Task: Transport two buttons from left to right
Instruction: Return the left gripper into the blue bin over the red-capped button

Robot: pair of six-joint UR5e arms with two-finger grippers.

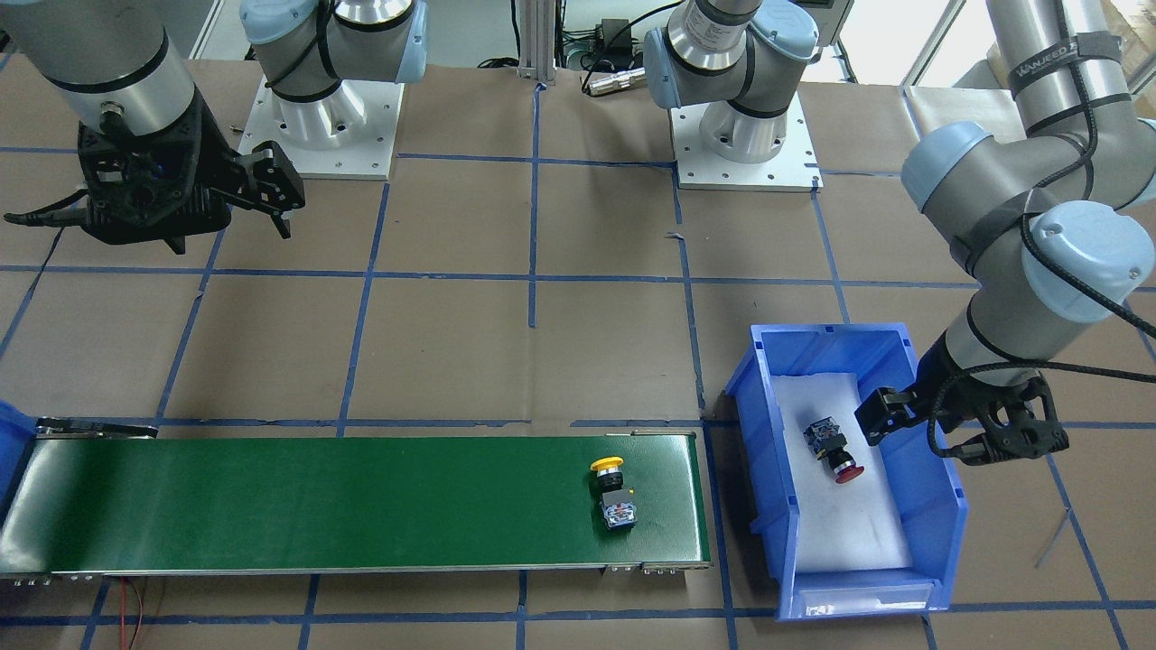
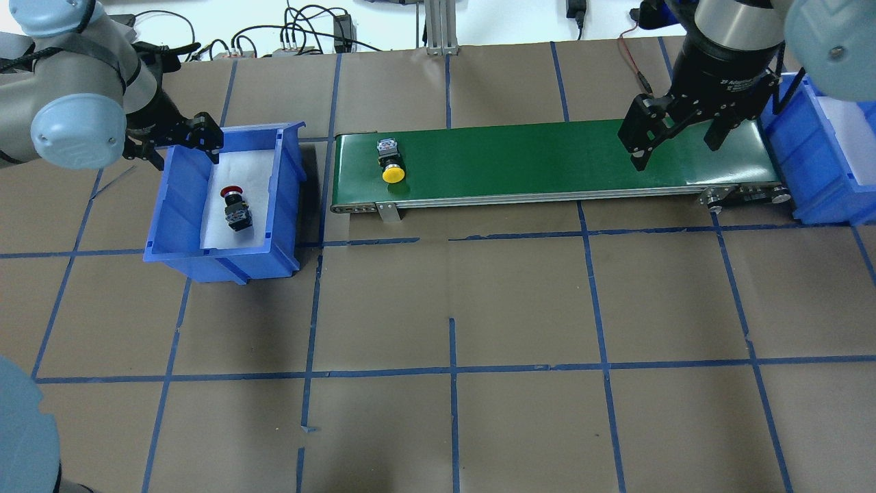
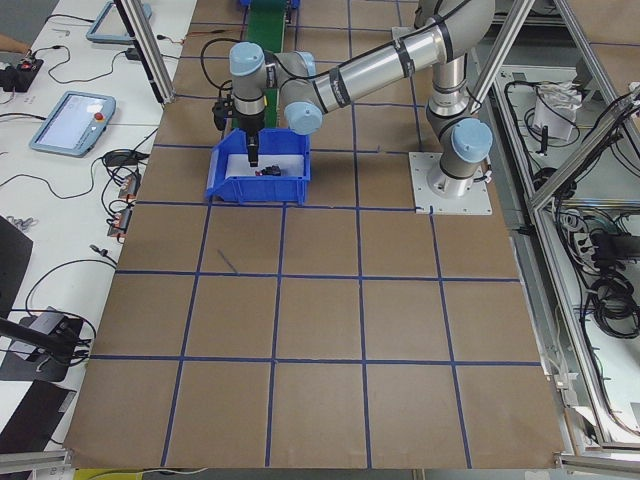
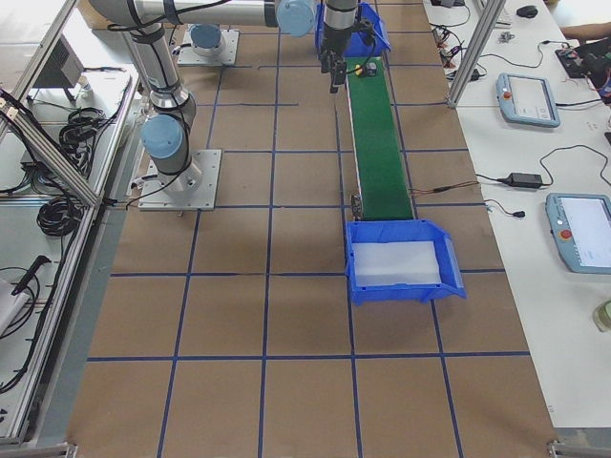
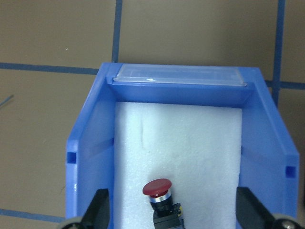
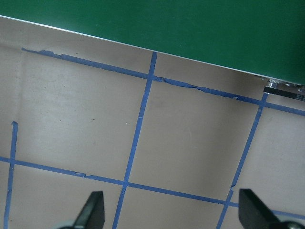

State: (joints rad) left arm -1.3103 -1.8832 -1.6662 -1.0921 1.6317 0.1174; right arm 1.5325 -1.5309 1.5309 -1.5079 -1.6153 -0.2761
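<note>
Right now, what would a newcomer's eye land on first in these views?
The long green conveyor belt, with the yellow button lying at its left end. Then the red button on white foam in the blue bin at left, the open left gripper above that bin; the right gripper hangs open at the belt's right end.

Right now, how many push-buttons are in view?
2. The red button lies in the left blue bin; the yellow button lies on the green conveyor, near that bin. No others show.

red button (image 1: 833, 451) | yellow button (image 1: 612, 492) | green belt (image 1: 316, 501) | blue bin (image 1: 939, 506) | white foam (image 1: 858, 533)
</note>
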